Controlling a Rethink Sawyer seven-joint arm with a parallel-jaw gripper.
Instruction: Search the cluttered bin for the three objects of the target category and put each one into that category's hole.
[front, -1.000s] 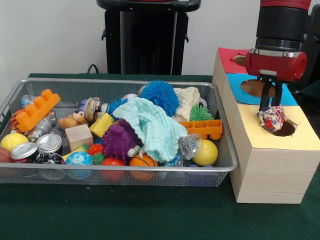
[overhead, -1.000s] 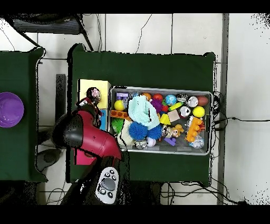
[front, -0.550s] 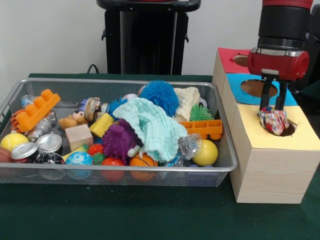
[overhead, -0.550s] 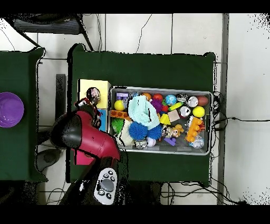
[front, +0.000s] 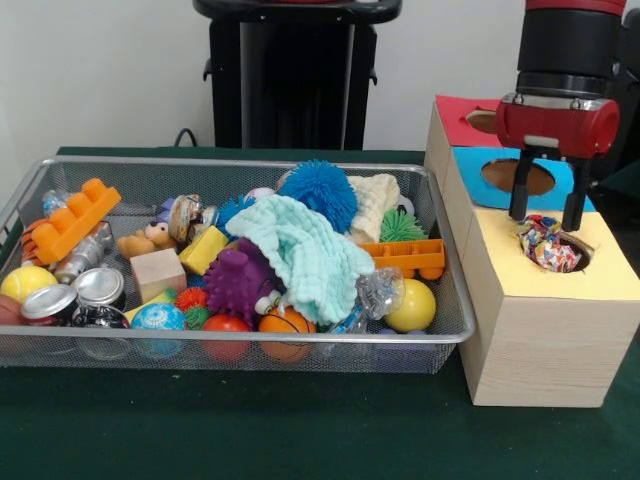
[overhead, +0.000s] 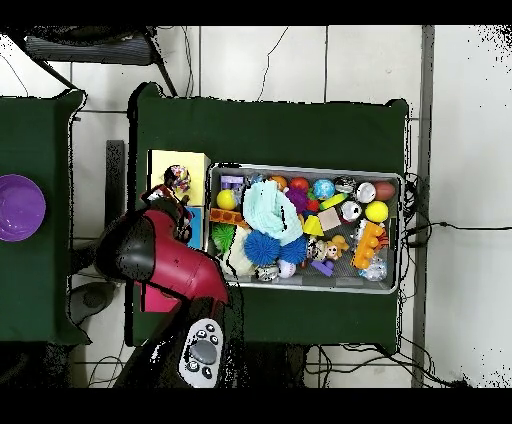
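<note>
One gripper (front: 547, 207) hangs above the yellow section (front: 520, 272) of the wooden sorting box (front: 540, 350), its two black fingers spread apart and holding nothing. One crumpled multicoloured wrapper ball (front: 545, 243) sits in the yellow section's hole, just below the fingertips and apart from them. Three coloured sections top the box: yellow nearest, blue (front: 470, 165) in the middle, red (front: 455, 118) farthest, each with one hole.

One wire mesh bin (front: 250, 345) stands beside the box on the green tablecloth (front: 250, 430). Counted contents visible in the front view: two silver cans (front: 98, 287) at the near left corner, one orange toy brick (front: 72, 218), one orange tray-shaped block (front: 405, 255), one wooden cube (front: 158, 274), one yellow block (front: 204, 249), one mint knitted cloth (front: 300, 252), one cream cloth (front: 372, 203), two blue spiky balls (front: 318, 193), one purple spiky ball (front: 238, 280), two yellow balls (front: 412, 306), one small basketball (front: 285, 325) and one small teddy bear (front: 145, 241).

In the overhead view, one purple bowl (overhead: 20, 207) rests on a separate table to the side.
</note>
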